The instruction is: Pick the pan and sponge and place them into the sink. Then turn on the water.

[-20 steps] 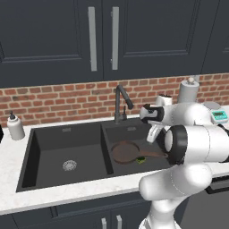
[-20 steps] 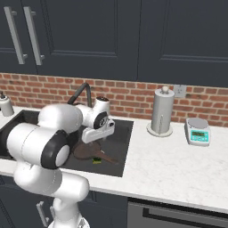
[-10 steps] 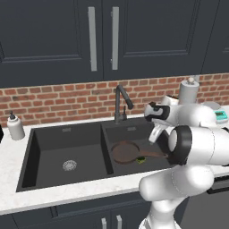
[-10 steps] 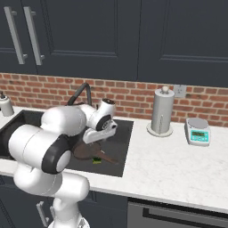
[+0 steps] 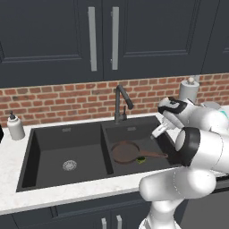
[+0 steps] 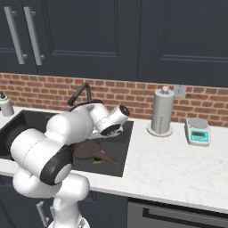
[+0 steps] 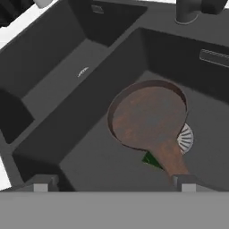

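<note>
Pan (image 7: 150, 115) + sponge (image 5: 141, 159) both lying in right basin of sink (image 5: 28, 154), sponge tucked by pan handle. My claw (image 7: 112, 184) empty, tips wide apart, up over that basin. No water running, so next is the faucet (image 5: 121, 102), I reckon: lift clear of basin wall, come at the lever from the side, nudge slow so tips don't skid off. Pan round, shallow, brown, dull finish. Sink matte black, silver drains. Faucet tall, curved, black.
</note>
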